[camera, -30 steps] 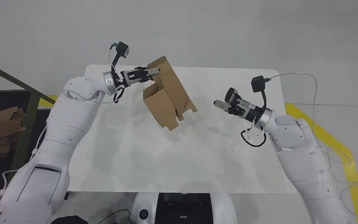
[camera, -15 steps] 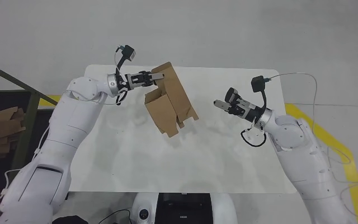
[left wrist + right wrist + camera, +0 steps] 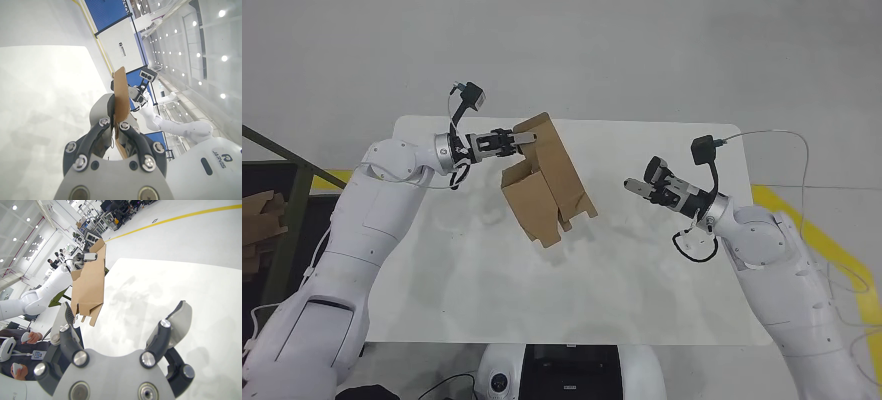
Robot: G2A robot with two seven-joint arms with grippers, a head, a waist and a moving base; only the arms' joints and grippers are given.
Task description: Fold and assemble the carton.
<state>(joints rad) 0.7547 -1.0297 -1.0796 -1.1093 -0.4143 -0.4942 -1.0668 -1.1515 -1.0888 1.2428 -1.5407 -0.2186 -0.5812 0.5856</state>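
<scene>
**Item:** carton [image 3: 545, 180]. Brown, part-opened, held tilted above the worktop [image 3: 642, 290], with loose flaps at its lower end. I cannot tell whether those flaps touch the worktop.

**Change:** over the last second my left wrist rolled and the carton swung slightly with it. In the last half second it has barely moved. I judge that the repositioning is done and the carton is now presented for folding. No flap looks folded yet.

**Left gripper** [image 3: 514, 140]: at the carton's upper corner, clamped on the edge of one panel.

**Right gripper** [image 3: 634, 185]: beside the carton and apart from it, fingers spread wide, holding nothing. It has not moved.

**Other:** cardboard pile [image 3: 257, 225], off the worktop, well beyond the carton on the left gripper's side.

**In the way:** probably only the hanging flaps, which could snag on the worktop during a fold.
</scene>
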